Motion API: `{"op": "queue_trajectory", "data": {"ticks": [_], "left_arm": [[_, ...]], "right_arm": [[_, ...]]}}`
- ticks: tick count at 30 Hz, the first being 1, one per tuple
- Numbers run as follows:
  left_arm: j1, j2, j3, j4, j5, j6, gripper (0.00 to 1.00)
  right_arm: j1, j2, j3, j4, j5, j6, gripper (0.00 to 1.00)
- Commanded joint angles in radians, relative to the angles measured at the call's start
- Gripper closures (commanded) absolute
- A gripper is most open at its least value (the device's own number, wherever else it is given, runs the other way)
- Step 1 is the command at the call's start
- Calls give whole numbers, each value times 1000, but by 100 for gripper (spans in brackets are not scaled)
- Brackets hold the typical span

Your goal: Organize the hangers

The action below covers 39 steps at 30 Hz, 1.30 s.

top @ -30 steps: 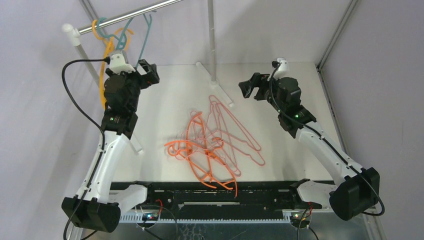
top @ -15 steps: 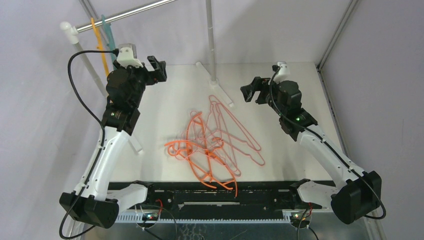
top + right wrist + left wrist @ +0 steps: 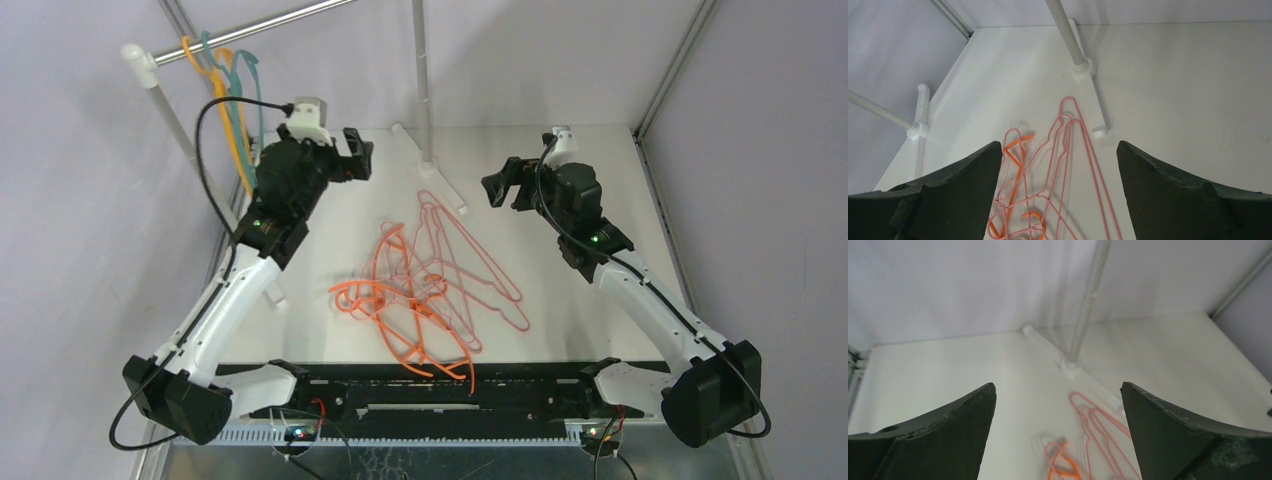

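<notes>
A tangle of hangers lies on the white table: bright orange ones (image 3: 400,335) at the near side, pale pink ones (image 3: 470,260) reaching toward the back. A yellow-orange hanger (image 3: 238,140) and a teal hanger (image 3: 245,75) hang on the rail at the far left. My left gripper (image 3: 362,158) is open and empty in the air, right of the hung hangers and behind the pile. Its wrist view looks out between its fingers (image 3: 1057,386) over the pink hangers (image 3: 1098,420). My right gripper (image 3: 497,180) is open and empty, hovering behind the pile's right side (image 3: 1058,145), with pink hangers (image 3: 1068,130) and an orange one (image 3: 1015,145) below.
The silver rail (image 3: 270,25) runs across the back left on white posts (image 3: 170,110). A second post (image 3: 423,80) stands at the back centre on a white foot bar (image 3: 435,175) beside the pile's far tip. Grey walls and frame struts (image 3: 670,70) close in the table.
My left arm has swung right and away from the rail, out over the table. The hung hangers have shifted on the rail. My right gripper has barely moved.
</notes>
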Motion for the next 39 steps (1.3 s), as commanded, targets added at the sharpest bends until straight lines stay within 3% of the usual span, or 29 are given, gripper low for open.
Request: {"op": "queue_trajectory", "data": {"ticks": [1, 10, 16, 19, 23, 27, 39], "left_arm": [[-64, 27, -58, 9, -36, -2, 0], [-186, 30, -279, 90, -164, -100, 1], [-218, -47, -498, 147, -296, -203, 1], [-218, -120, -584, 140, -402, -226, 0], [-216, -214, -635, 59, -556, -304, 1], [-216, -276, -678, 13, -638, -346, 0], [-212, -321, -790, 15, -677, -377, 0]], "right_arm": [[-1, 14, 4, -5, -5, -31, 7], [83, 114, -5, -74, 23, -93, 13], [178, 216, -6, -126, 12, -121, 33], [281, 257, -6, -147, 31, -132, 37], [406, 316, -6, -149, 68, -114, 37], [448, 366, -16, -147, 23, -86, 44], [534, 475, -46, -139, 46, -61, 50]]}}
